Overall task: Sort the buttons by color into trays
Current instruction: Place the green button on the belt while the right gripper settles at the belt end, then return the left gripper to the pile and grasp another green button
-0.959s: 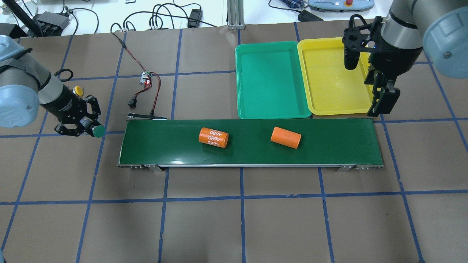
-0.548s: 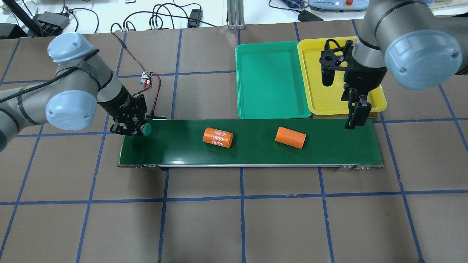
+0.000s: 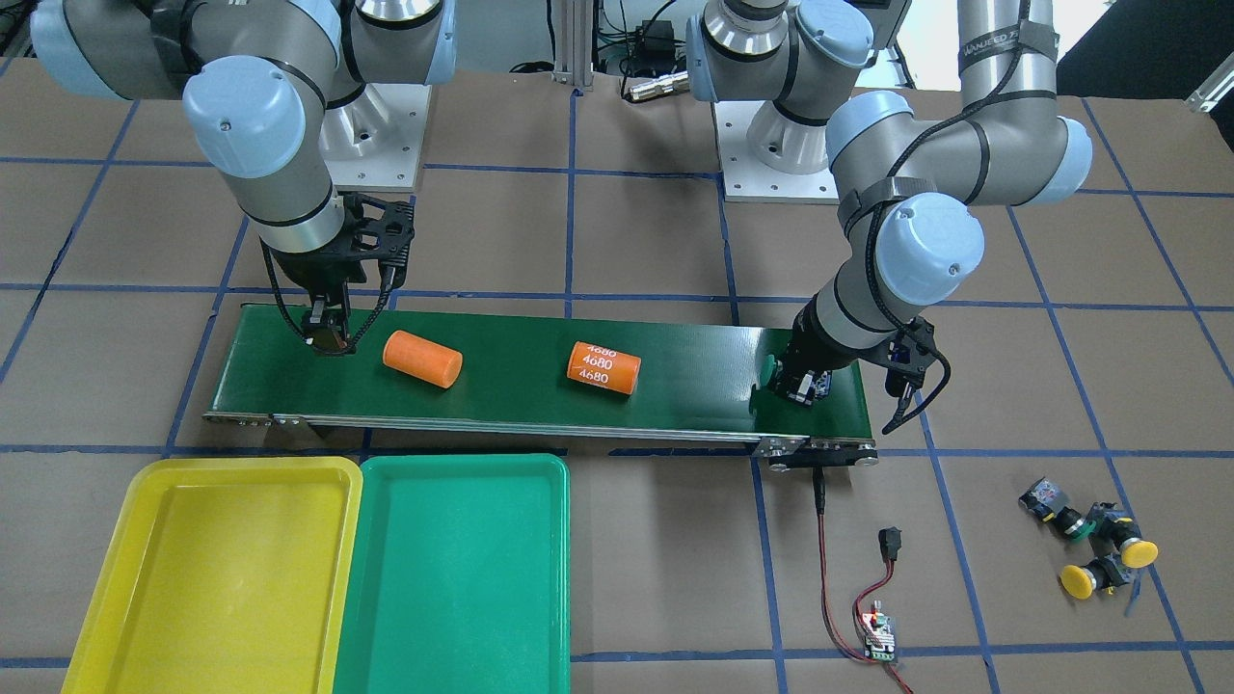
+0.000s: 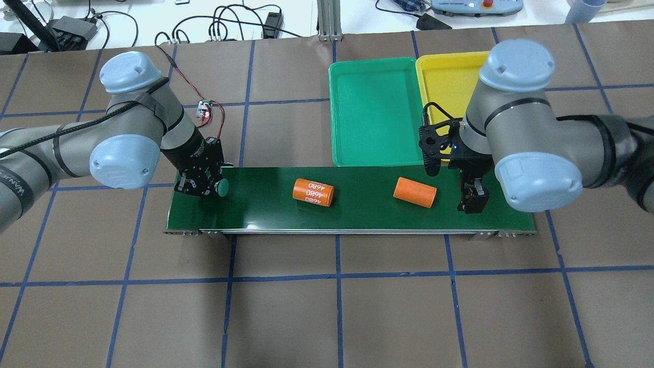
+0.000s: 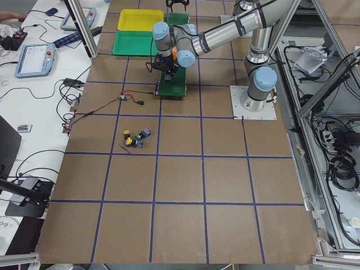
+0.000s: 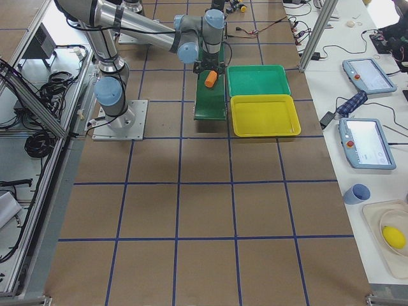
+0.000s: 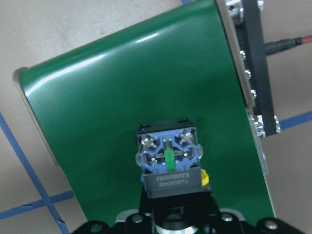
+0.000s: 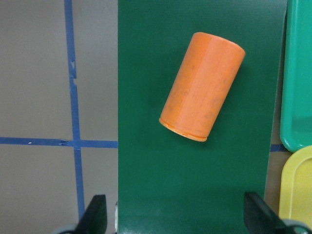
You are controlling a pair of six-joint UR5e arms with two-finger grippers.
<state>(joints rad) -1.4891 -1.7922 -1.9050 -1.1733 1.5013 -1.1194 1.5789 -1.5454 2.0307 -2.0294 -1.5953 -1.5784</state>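
pinching a green button (image 7: 168, 158) over the belt's (image 4: 357, 217) left end, the left gripper (image 4: 207, 185) is likely holding the first piece; the right gripper (image 8: 176, 214) is hovering spread and empty by an orange cylinder (image 8: 202, 92); the green tray (image 4: 332, 117) and yellow tray (image 3: 106, 569) are sitting empty; other buttons (image 3: 1089, 545) are waiting far left.

We see a brown table (image 4: 327, 317) w/ a blue tape grid. On it: a dark green conveyor belt (image 4: 357, 217) across the mid; green tray (image 4: 378, 112) & yellow tray (image 3: 231, 569) side by side, rims meeting, just beside the belt; several loose buttons (image 3: 1078, 579) clustered off one belt end; a small circuit board (image 3: 880, 636) w/ red/black wires (image 3: 837, 588) near them.
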